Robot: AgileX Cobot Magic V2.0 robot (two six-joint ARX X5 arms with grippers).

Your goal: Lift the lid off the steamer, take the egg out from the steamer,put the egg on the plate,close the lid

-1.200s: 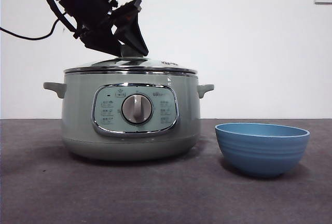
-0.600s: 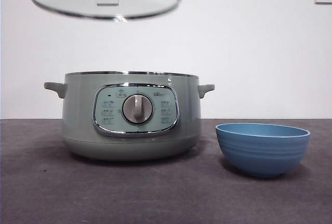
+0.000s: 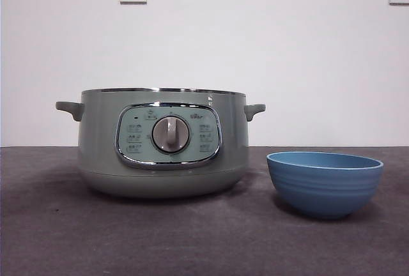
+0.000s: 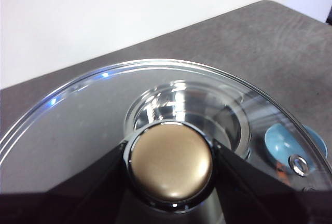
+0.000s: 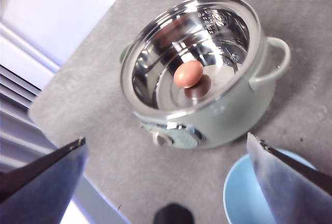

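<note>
The front view is showing the steamer open with the plate just beside it, but not its inside. The right wrist view is showing the egg lying inside the steamer, with the right gripper hanging above, its jaws spread wide. The left gripper is clamping the knob of the lid. Half a second ago the lid was hanging over the steamer in the front view; now it is gone from there.
</note>
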